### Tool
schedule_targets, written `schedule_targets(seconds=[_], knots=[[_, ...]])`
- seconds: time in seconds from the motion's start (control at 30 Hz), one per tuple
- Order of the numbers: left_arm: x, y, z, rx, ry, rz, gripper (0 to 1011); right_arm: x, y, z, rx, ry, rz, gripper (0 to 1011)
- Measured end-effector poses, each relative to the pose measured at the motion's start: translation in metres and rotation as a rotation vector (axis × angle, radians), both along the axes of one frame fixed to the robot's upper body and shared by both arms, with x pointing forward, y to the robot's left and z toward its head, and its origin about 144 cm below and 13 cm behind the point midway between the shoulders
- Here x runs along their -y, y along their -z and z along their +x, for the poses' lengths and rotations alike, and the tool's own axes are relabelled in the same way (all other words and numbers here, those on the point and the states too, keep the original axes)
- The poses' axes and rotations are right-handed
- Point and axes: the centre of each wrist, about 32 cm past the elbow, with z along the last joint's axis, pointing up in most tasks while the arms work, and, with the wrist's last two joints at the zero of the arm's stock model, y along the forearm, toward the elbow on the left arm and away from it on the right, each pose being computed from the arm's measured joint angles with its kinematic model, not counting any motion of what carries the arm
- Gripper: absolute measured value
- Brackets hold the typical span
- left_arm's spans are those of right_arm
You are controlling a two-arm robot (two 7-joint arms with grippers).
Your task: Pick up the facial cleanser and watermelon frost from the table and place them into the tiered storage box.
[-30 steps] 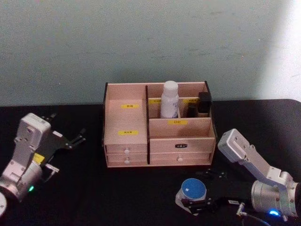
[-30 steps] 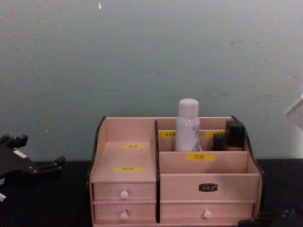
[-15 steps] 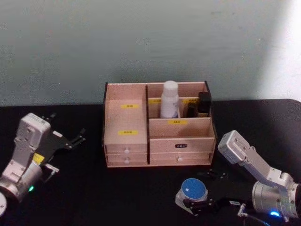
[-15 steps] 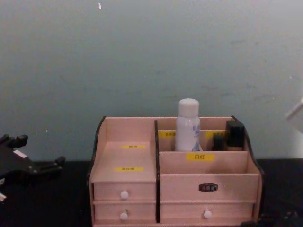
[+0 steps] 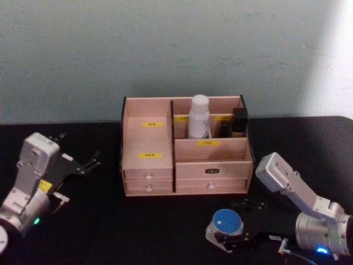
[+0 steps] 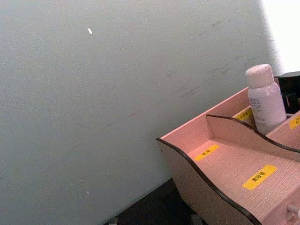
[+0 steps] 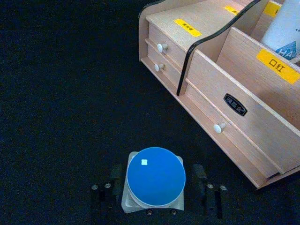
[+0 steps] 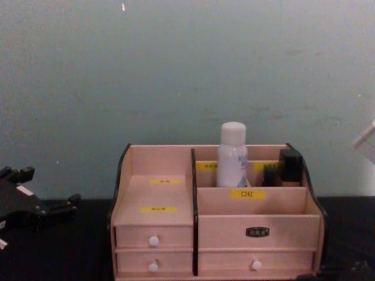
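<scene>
The tiered storage box [image 5: 209,165] stands mid-table, also in the chest view [image 8: 258,225] and the right wrist view [image 7: 243,122]. A white bottle [image 5: 198,117] stands upright in its back compartment. A white container with a round blue top [image 5: 227,222] sits on the table in front of the box. I cannot tell which of these is the facial cleanser and which the watermelon frost. My right gripper [image 7: 157,187] is open, a finger on each side of the blue-topped container [image 7: 155,174]. My left gripper [image 5: 77,148] is open at the far left, away from the box.
The table [image 5: 138,226] is black, with a pale wall behind it. Small dark cosmetics [image 5: 238,121] stand in the box's back right compartment. Two rows of drawers with white knobs [image 7: 218,127] face me. The box's left stepped compartments [image 6: 234,164] hold nothing.
The right gripper has stayed in place at the bottom right of the chest view. The blue-topped container and the left arm have stayed in place.
</scene>
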Motion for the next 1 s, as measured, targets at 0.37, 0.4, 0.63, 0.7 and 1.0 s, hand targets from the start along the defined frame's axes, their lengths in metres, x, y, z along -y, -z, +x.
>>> schedule_targets(seconds=[0.37, 0.4, 0.63, 0.7, 1.0], knots=[[0.0, 0.0, 0.0, 0.0, 0.0, 0.0, 1001, 0.0002, -0.0002, 0.0001, 0.0, 0.0, 0.002, 728], [0.0, 0.0, 0.0, 0.0, 0.0, 0.0, 1001, 0.0002, -0.0002, 0.0001, 0.0, 0.0, 0.002, 726], [0.0, 0.0, 0.0, 0.0, 0.0, 0.0, 1001, 0.0002, -0.0002, 0.0001, -0.001, 0.0, 0.002, 726], [0.0, 0.0, 0.0, 0.0, 0.0, 0.0, 1001, 0.0002, -0.0002, 0.0001, -0.001, 0.0, 0.002, 726], [0.0, 0.0, 0.0, 0.0, 0.0, 0.0, 1001, 0.0019, -0.0004, 0.001, -0.001, -0.002, 0.021, 726]])
